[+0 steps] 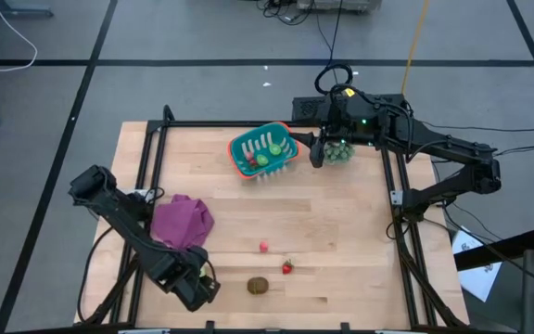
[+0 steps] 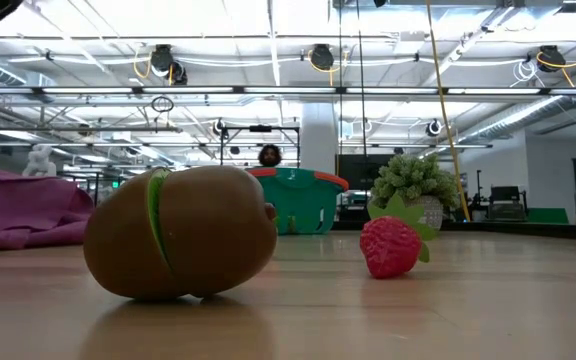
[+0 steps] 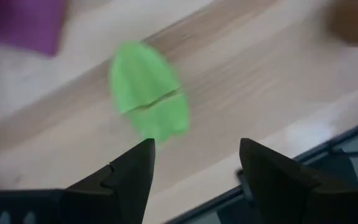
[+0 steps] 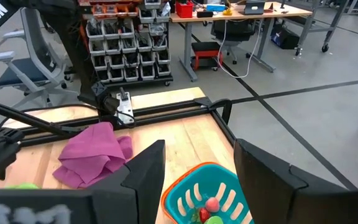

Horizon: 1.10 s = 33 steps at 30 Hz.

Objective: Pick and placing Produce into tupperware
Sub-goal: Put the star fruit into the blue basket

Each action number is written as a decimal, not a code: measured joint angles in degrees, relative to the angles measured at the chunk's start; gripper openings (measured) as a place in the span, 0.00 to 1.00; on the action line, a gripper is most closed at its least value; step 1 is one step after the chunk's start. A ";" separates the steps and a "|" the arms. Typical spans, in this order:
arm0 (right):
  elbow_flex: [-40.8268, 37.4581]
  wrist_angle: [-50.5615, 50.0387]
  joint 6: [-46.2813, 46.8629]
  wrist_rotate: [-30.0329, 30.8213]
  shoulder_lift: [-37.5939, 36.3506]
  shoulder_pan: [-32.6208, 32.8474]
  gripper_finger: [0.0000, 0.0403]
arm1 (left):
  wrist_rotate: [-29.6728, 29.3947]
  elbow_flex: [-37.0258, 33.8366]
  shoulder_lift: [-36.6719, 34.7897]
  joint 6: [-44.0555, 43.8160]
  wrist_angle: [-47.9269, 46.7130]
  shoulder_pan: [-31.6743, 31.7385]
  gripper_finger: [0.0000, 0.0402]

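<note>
Though blurred, green piece lies ahead of left pincer, parted, empty; basket cut off.

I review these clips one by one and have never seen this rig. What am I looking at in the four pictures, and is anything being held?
Two dark robot arms work at a wooden table. One picture looks straight down, one sits at tabletop level, and each arm carries a wrist camera.

From above, the left gripper is at the near edge and the right gripper is at the far edge beside the teal basket, which already holds red and green toy produce.

On the table lie a purple cloth, a brown oval toy, a toy strawberry and a small red piece. A spiky potted plant stands by the basket.

The left wrist view shows a light green toy ahead of open jaws. The right jaws are open too. Nothing is held.
</note>
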 joint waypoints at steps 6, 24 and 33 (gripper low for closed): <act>0.00 -0.18 -0.30 0.02 0.00 0.00 0.45 | 3.59 0.00 -0.07 -3.99 -2.81 0.37 0.59; 0.00 -1.62 -1.66 0.00 0.00 0.00 0.45 | 0.53 0.00 -0.35 -0.09 -3.78 1.19 0.60; 0.00 -1.70 -1.66 0.00 0.00 0.00 0.45 | -0.01 0.00 -0.33 1.78 -3.79 1.18 0.59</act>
